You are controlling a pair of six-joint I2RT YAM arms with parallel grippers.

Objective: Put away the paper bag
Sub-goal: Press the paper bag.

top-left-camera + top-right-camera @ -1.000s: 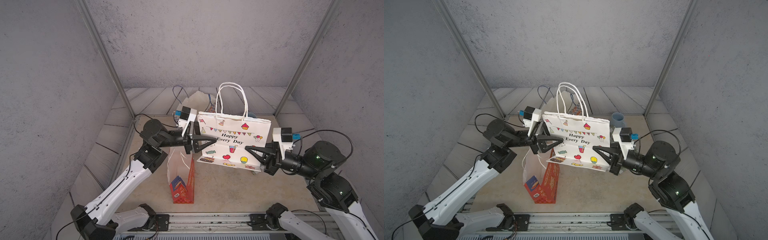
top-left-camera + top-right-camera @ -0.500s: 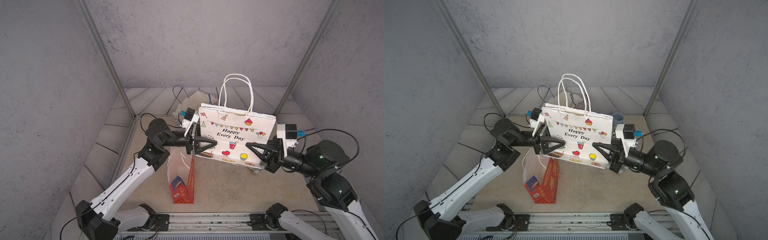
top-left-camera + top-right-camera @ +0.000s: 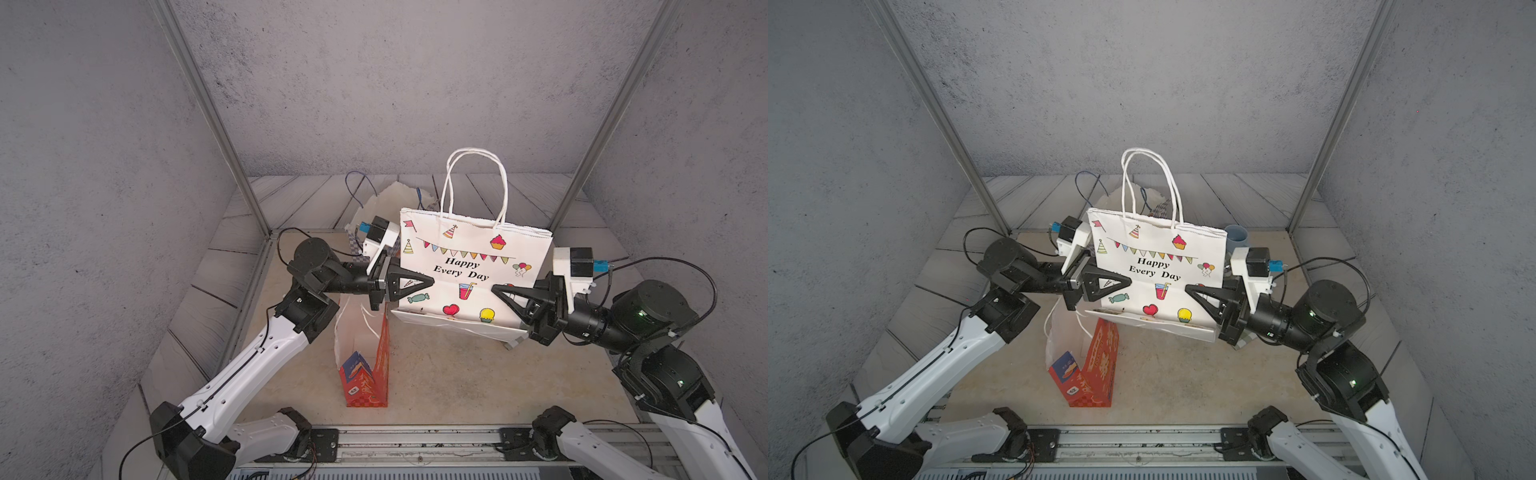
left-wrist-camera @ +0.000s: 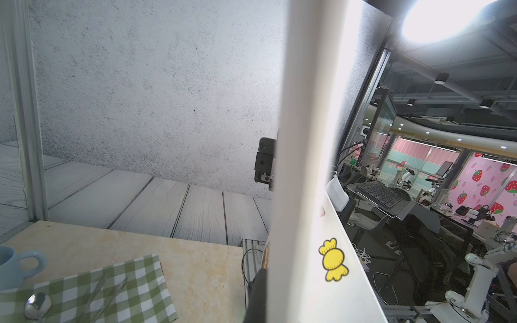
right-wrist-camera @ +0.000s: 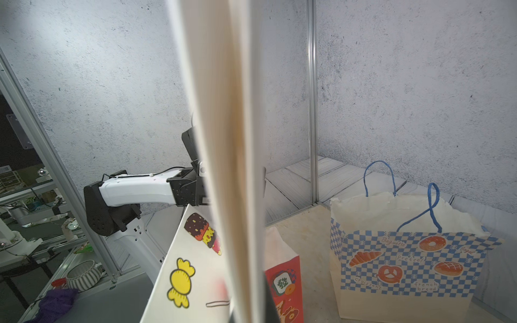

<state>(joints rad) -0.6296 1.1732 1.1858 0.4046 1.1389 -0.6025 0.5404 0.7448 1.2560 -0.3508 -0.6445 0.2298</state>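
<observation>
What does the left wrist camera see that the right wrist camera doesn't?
Only the left wrist camera sees a blue mug, a spoon and a green checked cloth. Only the right wrist camera sees a blue-checked bakery bag, a red bag and the robot's left arm. Both see the white party bag edge-on and very close, its yellow candy picture, and the speckled grey wall.

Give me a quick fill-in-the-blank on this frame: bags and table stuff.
1. The white bag is printed "Happy Every ___".
2. The checkered bakery bag has ___ handles.
3. The narrow bag standing in front of the white bag is mostly ___ outside.
4. The spoon lies on a green-checked ___.
Missing: Day; blue; red; cloth.
</observation>
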